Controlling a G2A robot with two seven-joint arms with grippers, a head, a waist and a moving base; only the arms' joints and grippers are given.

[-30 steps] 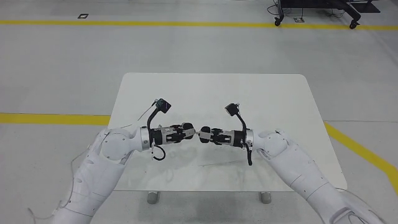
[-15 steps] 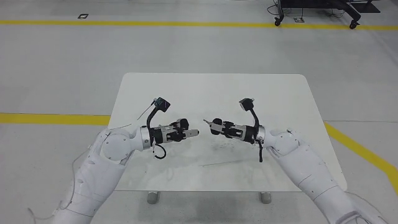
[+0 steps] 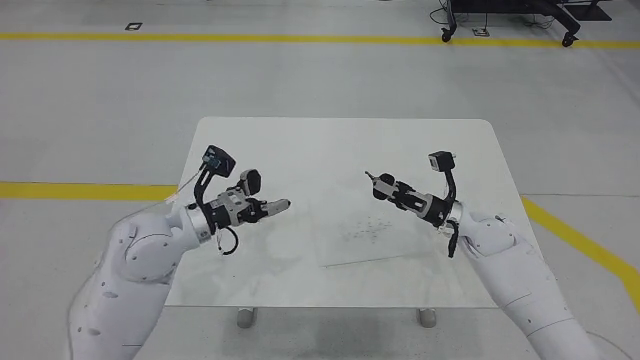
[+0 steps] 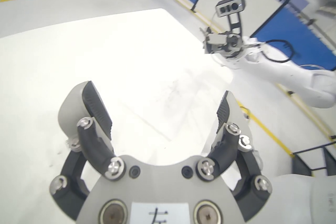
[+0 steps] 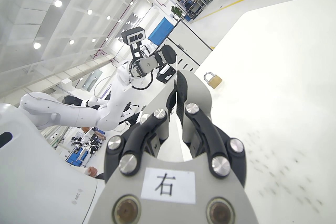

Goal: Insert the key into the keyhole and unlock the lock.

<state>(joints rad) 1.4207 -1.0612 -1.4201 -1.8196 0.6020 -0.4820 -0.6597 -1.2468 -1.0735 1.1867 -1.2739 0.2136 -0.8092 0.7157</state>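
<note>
- White bench, scuffed; yellow floor line at 12 o'clock.
- At 9 o'clock, left tool, fingers spread; at 3, right tool, fingers pinched together.
- A padlock stands on the bench.

Padlock: small brass body, silver shackle, standing upright on desk near edge. Key: thin sliver protruding from right gripper tips.
</note>
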